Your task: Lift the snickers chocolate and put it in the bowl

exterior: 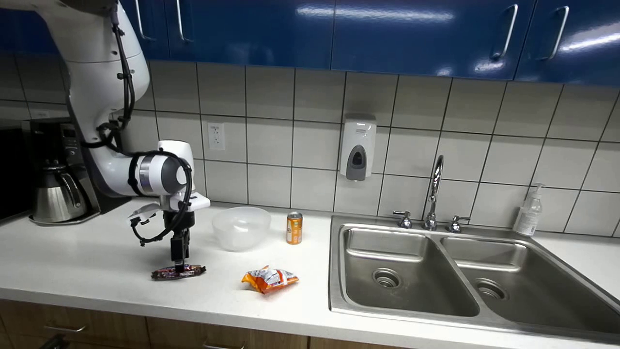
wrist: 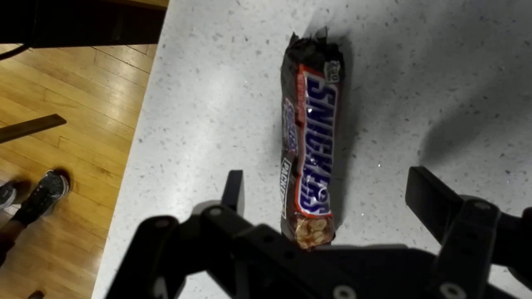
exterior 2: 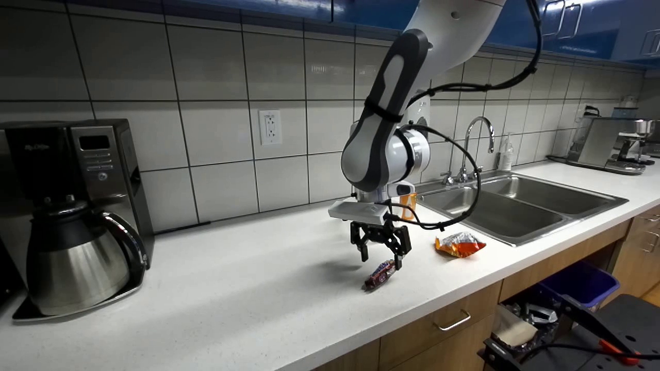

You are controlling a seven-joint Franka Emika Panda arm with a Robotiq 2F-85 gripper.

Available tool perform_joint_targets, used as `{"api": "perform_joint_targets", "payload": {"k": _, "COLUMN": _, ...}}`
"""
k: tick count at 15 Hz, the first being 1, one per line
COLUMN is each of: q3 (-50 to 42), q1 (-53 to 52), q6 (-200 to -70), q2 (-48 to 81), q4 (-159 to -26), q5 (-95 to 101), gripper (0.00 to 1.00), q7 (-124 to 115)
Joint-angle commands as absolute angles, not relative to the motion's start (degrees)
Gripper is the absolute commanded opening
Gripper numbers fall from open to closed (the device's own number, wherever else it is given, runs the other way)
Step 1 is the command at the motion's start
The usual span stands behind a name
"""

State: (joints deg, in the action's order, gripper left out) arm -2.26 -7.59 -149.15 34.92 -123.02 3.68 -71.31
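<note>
The snickers chocolate (exterior: 164, 274) lies on the white counter near its front edge. It also shows in an exterior view (exterior 2: 378, 277) and, label up and lengthwise, in the wrist view (wrist: 318, 141). My gripper (exterior: 179, 265) points down just over the bar; it also shows in an exterior view (exterior 2: 381, 259). In the wrist view my gripper (wrist: 328, 187) is open, with one finger on each side of the bar and gaps to both. The bar's near end is partly hidden by the gripper's body. The translucent bowl (exterior: 241, 230) stands upright farther back; in an exterior view it is mostly hidden behind the gripper.
An orange can (exterior: 294, 228) stands beside the bowl. A crinkled orange snack packet (exterior: 269, 279) lies nearer the front edge. A double steel sink (exterior: 335, 281) lies beyond them. A coffee maker (exterior 2: 103, 170) stands at the counter's far end against the tiled wall.
</note>
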Motion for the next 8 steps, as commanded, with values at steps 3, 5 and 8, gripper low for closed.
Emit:
{"api": "perform_joint_targets", "payload": {"k": 3, "q3": -3.22, "q1": -8.13, "q6": -148.94, "q2": 38.12, "q4": -119.42, "q5": 0.46, "gripper": 1.00, "q7": -68.58}}
{"api": "perform_joint_targets", "payload": {"k": 5, "q3": -3.42, "q1": -8.19, "q6": -148.98, "q2": 38.43, "q4": -119.01, "q5": -0.03, "gripper": 1.00, "q7": -68.40}}
{"api": "perform_joint_targets", "payload": {"k": 8, "q3": -3.84, "q1": -8.33, "q6": -149.04, "q2": 38.47, "q4": -118.71, "q5": -0.39, "gripper": 0.65, "q7": -68.59}}
